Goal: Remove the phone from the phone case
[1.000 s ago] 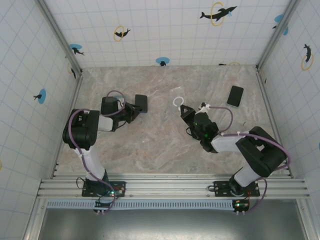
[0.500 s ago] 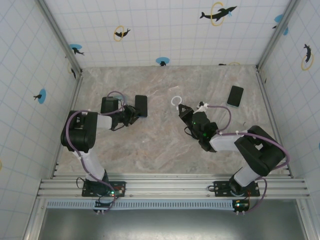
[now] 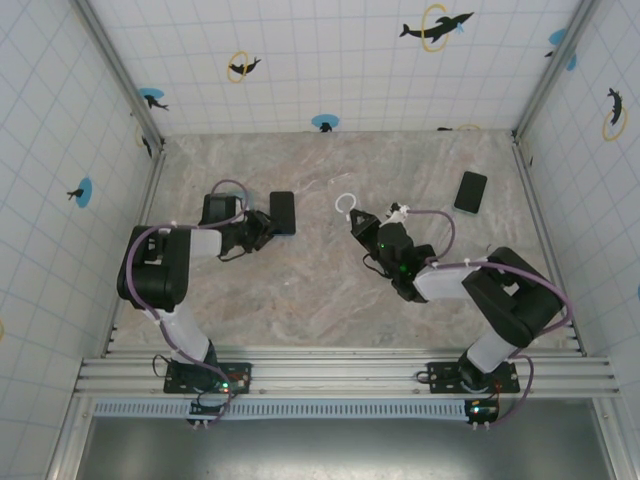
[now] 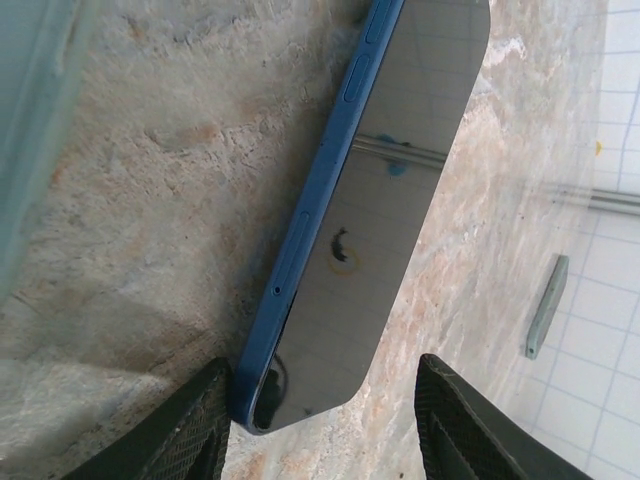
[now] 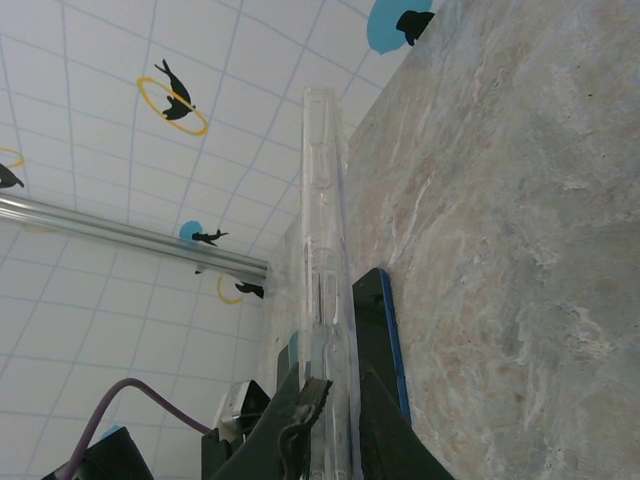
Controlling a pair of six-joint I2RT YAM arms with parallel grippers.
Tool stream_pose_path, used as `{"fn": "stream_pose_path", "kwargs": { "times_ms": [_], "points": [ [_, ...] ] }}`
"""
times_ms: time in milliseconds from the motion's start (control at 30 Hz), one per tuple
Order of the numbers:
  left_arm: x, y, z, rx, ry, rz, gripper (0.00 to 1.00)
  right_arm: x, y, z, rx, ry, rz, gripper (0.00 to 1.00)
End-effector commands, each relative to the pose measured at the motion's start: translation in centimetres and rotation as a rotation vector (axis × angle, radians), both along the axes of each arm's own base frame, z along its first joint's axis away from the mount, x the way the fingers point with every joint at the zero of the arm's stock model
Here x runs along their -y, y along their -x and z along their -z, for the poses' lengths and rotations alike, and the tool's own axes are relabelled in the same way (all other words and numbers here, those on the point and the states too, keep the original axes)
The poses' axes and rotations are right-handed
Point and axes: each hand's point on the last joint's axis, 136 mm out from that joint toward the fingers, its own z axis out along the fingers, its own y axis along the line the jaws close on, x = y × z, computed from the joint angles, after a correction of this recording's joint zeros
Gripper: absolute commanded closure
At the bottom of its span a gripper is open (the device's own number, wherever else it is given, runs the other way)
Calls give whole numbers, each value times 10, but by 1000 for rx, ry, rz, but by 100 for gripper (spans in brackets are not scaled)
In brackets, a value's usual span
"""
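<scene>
A: Top view, item one?
B: We list the phone point(image 3: 283, 212), bare and flat on the table point(image 3: 320, 290). The left gripper point(image 3: 262, 225) sits at its near end, jaws parted.
A: Item two?
B: The phone case point(image 3: 346, 205), clear, well right of the phone, clamped in the right gripper point(image 3: 358, 220). A dark slab point(image 3: 471, 191) lies farther right again.
A: Left wrist view?
B: We see the phone, blue-edged, glossy dark face up, between released fingers point(image 4: 185, 425). One finger is at its corner; the other stands apart.
A: Right wrist view?
B: We log the case edge-on and upright, pinched between closed fingers point(image 5: 390, 450). The phone's blue edge shows just behind it.
</scene>
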Motion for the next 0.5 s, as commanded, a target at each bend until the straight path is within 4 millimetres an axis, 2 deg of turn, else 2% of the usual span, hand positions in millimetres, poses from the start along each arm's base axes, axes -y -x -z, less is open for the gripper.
{"fn": "stream_pose_path", "kwargs": {
  "times_ms": [0, 300, 467],
  "points": [
    [-9, -4, -8, 23, -62, 0, 48, -9, -7, -5, 24, 20, 18, 100],
    [-19, -2, -13, 35, -128, 6, 46, -31, -12, 10, 12, 96, 26, 100],
    [-17, -3, -45, 109, -109, 10, 44, -47, -22, 28, -4, 131, 23, 100]
  ]
}}
